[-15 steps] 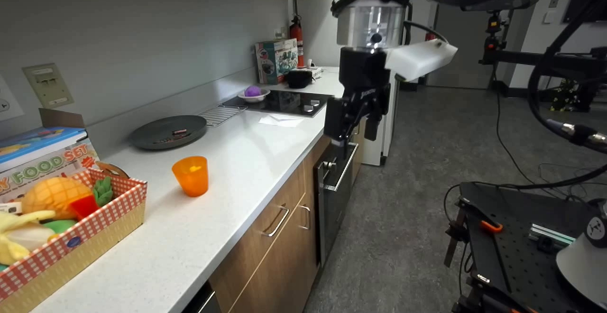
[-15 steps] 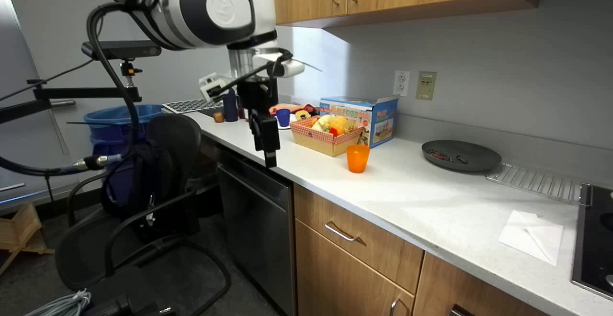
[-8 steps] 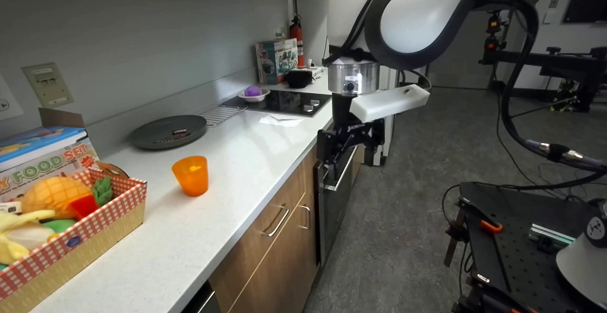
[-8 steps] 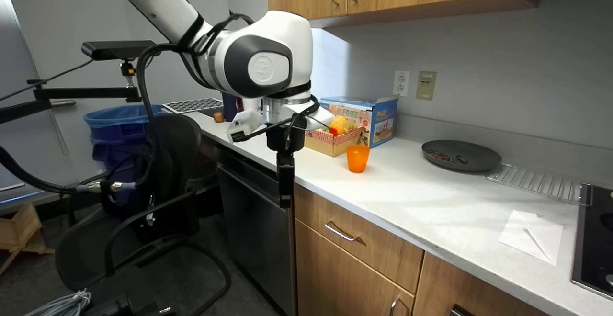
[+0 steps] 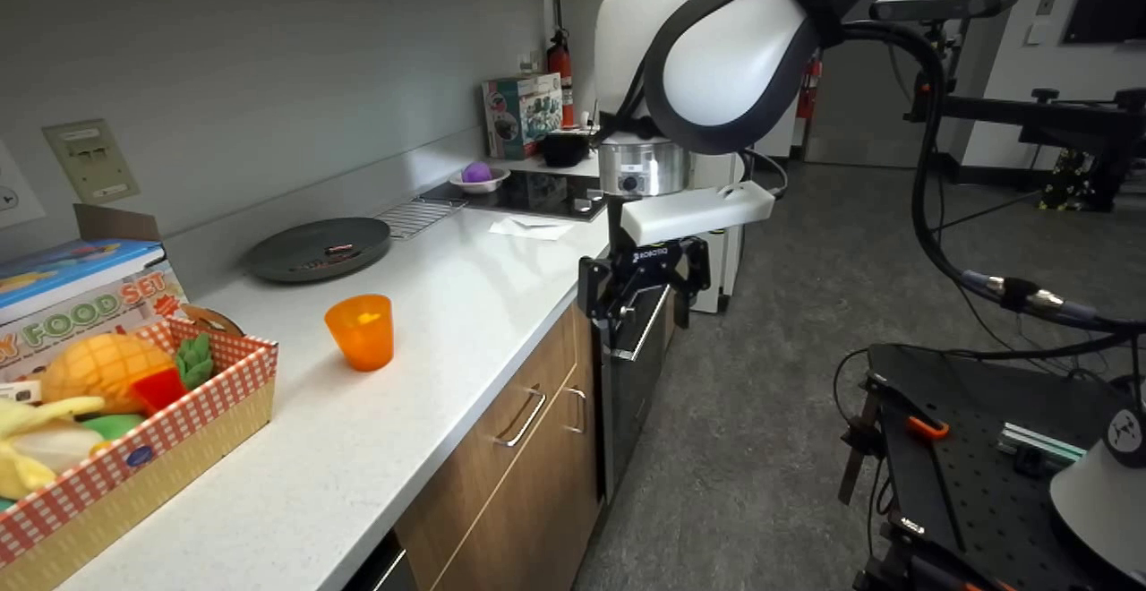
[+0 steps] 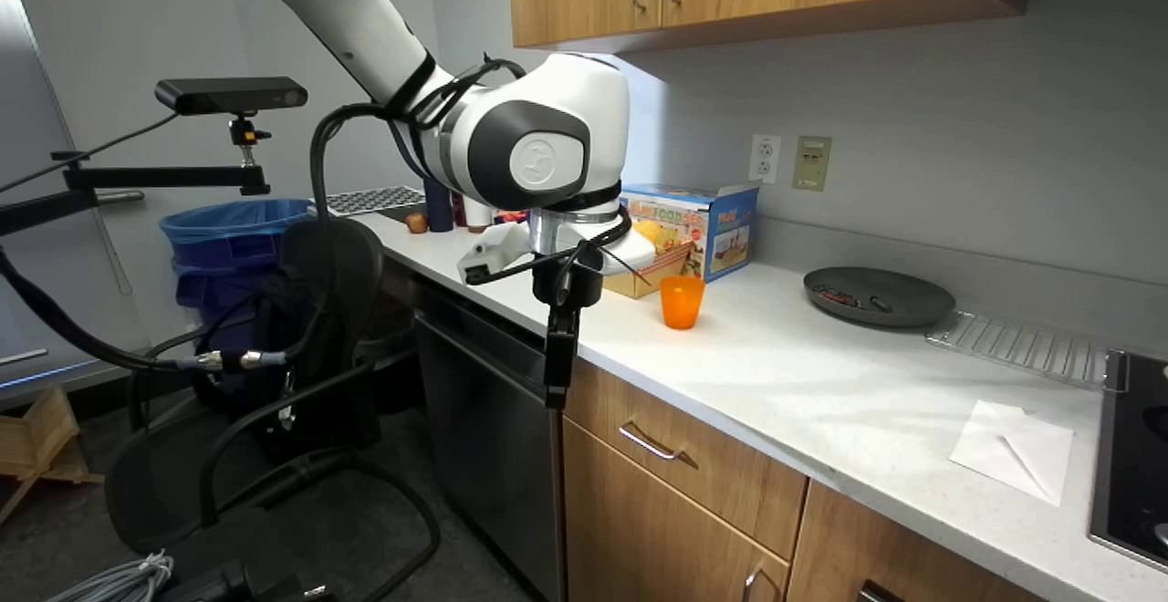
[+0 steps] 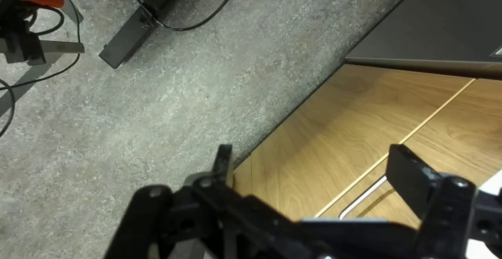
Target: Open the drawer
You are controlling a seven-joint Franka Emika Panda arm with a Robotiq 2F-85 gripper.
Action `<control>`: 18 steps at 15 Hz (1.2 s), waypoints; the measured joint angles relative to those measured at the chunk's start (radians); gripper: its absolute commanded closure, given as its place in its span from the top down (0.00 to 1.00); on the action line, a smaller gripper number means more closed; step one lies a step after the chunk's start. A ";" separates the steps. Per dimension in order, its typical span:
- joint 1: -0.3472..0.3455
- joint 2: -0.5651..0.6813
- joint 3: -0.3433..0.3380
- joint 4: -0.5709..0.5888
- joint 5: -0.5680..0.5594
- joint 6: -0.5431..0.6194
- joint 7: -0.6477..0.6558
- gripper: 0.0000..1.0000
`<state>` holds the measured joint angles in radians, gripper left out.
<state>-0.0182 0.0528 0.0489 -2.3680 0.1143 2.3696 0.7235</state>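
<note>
Nearby, slightly lower than the gripper (spread wide apart), lies the closed drawer

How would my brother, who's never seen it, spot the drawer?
In an exterior view, find the long white counter, then the dark appliance front beneath it. Just right of that in the picture, under the counter's edge, is the shut wooden drawer. Unlike the taller cabinet door below, it's short and wide, with a silver bar handle lying level near its middle.

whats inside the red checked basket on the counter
In the basket: an orange pineapple-like toy, a yellow banana-like toy, a red piece and green pieces. Whatever lies beneath them is covered.
</note>
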 measured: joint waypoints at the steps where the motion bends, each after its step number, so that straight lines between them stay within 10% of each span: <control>1: 0.000 0.000 0.000 0.001 0.000 0.000 0.000 1.00; 18: 0.067 0.145 0.002 0.028 0.198 0.178 0.202 1.00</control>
<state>0.0488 0.1976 0.0506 -2.3396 0.3118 2.5480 0.9259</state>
